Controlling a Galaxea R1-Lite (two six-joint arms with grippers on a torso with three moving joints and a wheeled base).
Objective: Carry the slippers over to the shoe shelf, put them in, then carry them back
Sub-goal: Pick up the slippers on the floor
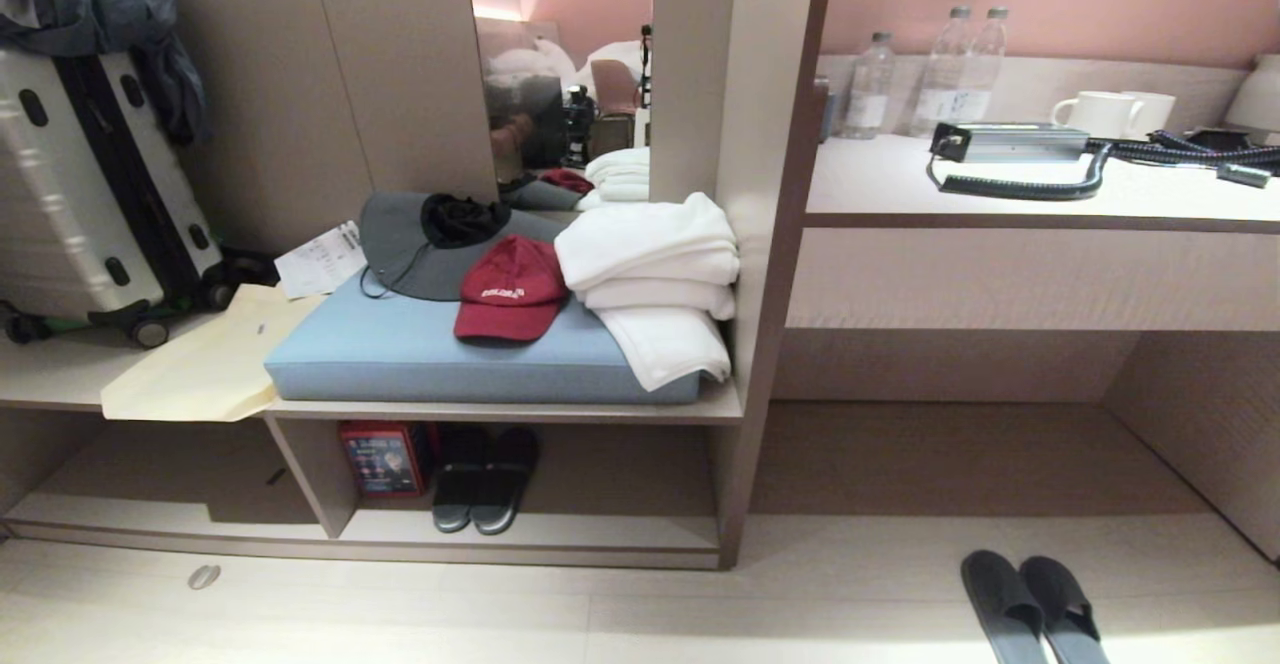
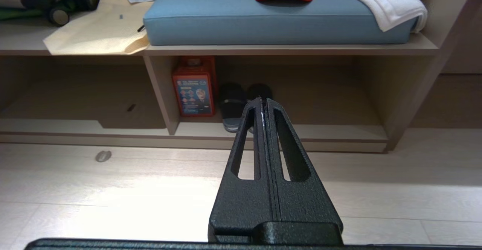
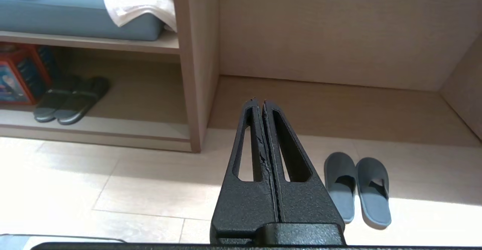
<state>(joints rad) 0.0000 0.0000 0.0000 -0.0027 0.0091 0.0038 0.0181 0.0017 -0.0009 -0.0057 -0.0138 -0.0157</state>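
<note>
Slippers (image 3: 357, 188) lie paired on the floor just beside the right gripper (image 3: 260, 101), untouched. Both it and the left gripper (image 2: 263, 99) hang with fingers pressed together, empty.

Pale floor (image 1: 700, 604) bearing the grey-blue slippers (image 1: 1035, 609) (side by side), shoe shelf (image 1: 600, 529) holding a darker pair (image 1: 485, 479)

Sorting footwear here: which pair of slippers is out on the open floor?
The grey-blue slippers, side by side on the floor. The darker pair sits inside the shoe shelf, beside a red box.
</note>
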